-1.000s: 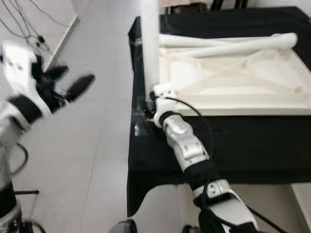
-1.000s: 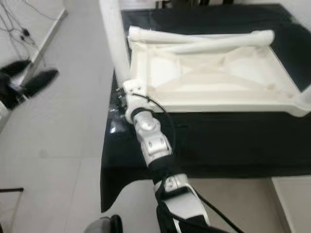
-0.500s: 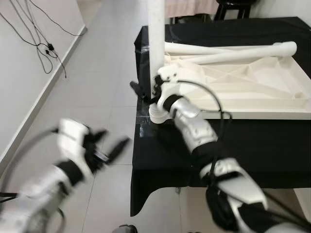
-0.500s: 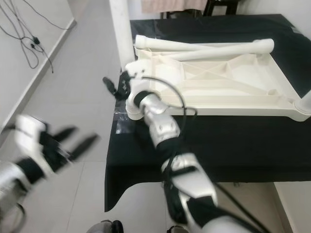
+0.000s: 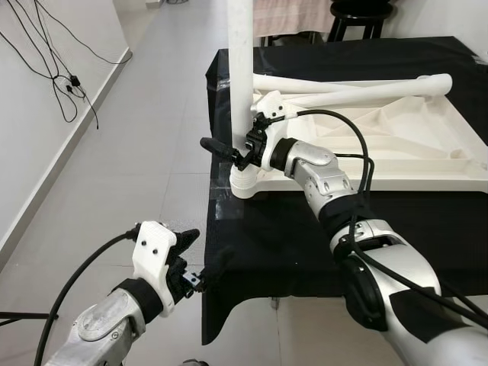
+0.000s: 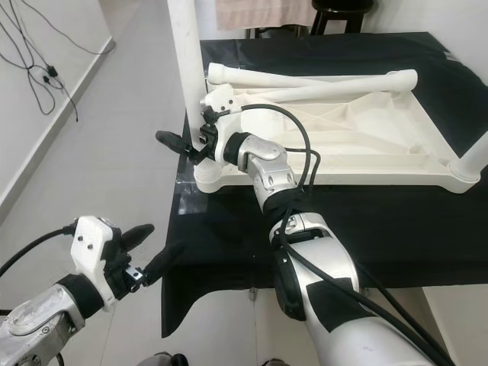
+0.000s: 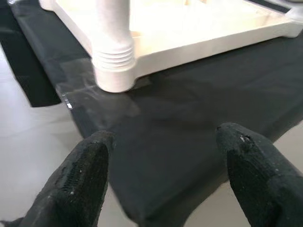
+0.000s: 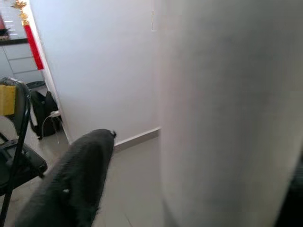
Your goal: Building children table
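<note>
Low at the lower left of the left eye view, the left gripper (image 5: 200,255) hovers over the grey tiled floor (image 5: 114,175) just off the near corner of the black-draped table (image 5: 381,229), its two black fingers (image 7: 83,177) spread wide with nothing between them. In the left wrist view those fingers point at the black cloth (image 7: 180,137) and at the ribbed foot of the upright table leg (image 7: 112,45), and are well apart from it.

Toward the centre, the white plastic children's table top (image 5: 396,137) lies upside down on the black cloth, ribbed underside up. At its near left corner the upright leg (image 5: 240,76) stands in its socket and runs out of the top of the frame. The right gripper (image 5: 232,149) is at this leg near its base: one black finger (image 5: 216,146) sticks out on the leg's left side, and the other is hidden behind the leg, so the jaws stand open around it.

Across the top centre and upper right, two loose white legs (image 5: 358,85) lie on the far part of the top. At the right edge of the right eye view, another leg (image 6: 473,156) rises from the near right corner.
</note>
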{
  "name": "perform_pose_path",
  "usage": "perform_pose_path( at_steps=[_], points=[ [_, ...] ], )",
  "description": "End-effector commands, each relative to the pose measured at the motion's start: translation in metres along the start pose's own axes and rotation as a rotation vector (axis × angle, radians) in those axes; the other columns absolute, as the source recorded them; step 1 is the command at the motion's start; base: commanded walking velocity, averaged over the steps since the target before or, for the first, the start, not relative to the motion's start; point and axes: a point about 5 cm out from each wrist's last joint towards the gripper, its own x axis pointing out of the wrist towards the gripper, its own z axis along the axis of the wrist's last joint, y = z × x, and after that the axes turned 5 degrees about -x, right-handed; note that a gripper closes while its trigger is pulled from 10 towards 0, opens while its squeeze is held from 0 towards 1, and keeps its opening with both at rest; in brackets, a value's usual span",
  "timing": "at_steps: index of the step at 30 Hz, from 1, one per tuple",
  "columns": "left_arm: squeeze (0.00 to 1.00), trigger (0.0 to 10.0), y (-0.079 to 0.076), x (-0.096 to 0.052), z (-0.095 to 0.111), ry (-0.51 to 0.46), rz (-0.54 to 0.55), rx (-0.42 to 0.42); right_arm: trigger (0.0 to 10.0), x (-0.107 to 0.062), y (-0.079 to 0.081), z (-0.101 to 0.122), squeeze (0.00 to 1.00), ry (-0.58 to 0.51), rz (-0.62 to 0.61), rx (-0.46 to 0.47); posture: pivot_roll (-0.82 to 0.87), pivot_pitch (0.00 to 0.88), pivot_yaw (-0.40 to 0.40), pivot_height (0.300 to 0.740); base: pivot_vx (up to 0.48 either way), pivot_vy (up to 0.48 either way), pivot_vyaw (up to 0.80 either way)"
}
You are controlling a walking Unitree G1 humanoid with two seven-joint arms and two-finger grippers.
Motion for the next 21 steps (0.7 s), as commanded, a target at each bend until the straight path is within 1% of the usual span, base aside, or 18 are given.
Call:
perform_pose_path(
  at_steps=[1,5,9,12,14,15,16,17,18,19,20,21],
  points=[
    [0.00,10.0,0.002,-0.002,-0.008,0.013,0.021,0.015,0.0,0.006,0.013,-0.010,0.00,0.028,0.099,0.031,0.08,0.102,0.009,0.740,0.000,0.000,0.00],
    [0.00,10.0,0.001,-0.002,-0.012,0.011,0.030,0.017,0.0,0.005,0.013,-0.012,0.00,0.037,0.108,0.035,0.08,0.101,0.008,0.740,0.000,0.000,0.00],
    [0.00,10.0,0.001,-0.003,-0.017,-0.007,0.051,0.024,0.0,0.000,0.007,-0.013,0.00,0.037,0.088,0.042,0.07,0.101,0.013,0.740,0.000,0.000,0.00],
    [0.00,10.0,0.003,-0.003,-0.018,-0.025,0.063,0.023,0.0,-0.012,-0.006,-0.017,0.00,0.080,-0.003,-0.002,0.06,0.103,0.011,0.740,0.000,0.000,0.00],
    [0.00,10.0,0.003,-0.003,-0.018,-0.025,0.063,0.023,0.0,-0.012,-0.006,-0.017,0.00,0.080,-0.003,-0.002,0.06,0.103,0.011,0.740,0.000,0.000,0.00],
    [0.00,10.0,0.005,-0.004,-0.021,-0.029,0.094,0.039,0.0,-0.023,-0.018,-0.034,0.00,0.173,-0.293,0.033,0.04,0.113,-0.010,0.740,0.000,0.000,0.00],
    [0.00,10.0,0.005,-0.004,-0.021,-0.029,0.094,0.039,0.0,-0.023,-0.018,-0.034,0.00,0.173,-0.293,0.033,0.04,0.113,-0.010,0.740,0.000,0.000,0.00],
    [0.00,10.0,0.007,-0.005,-0.022,-0.033,0.111,0.044,0.0,-0.029,-0.023,-0.043,0.00,0.219,-0.447,0.058,0.04,0.112,-0.014,0.740,0.000,0.000,0.00],
    [0.00,10.0,0.007,-0.005,-0.022,-0.033,0.111,0.044,0.0,-0.029,-0.023,-0.043,0.00,0.219,-0.447,0.058,0.04,0.112,-0.014,0.740,0.000,0.000,0.00],
    [0.00,10.0,0.008,-0.005,-0.022,-0.047,0.132,0.039,0.0,-0.035,-0.004,-0.065,0.00,0.240,-0.582,0.089,0.04,0.113,-0.011,0.740,0.000,0.000,0.00],
    [0.00,10.0,0.008,-0.005,-0.022,-0.047,0.132,0.039,0.0,-0.035,-0.004,-0.065,0.00,0.240,-0.582,0.089,0.04,0.113,-0.011,0.740,0.000,0.000,0.00],
    [0.00,10.0,0.011,-0.005,-0.021,-0.063,0.151,0.019,0.0,-0.037,0.030,-0.080,0.00,0.245,-0.640,0.124,0.02,0.132,0.019,0.740,0.000,0.000,0.00]
  ],
)
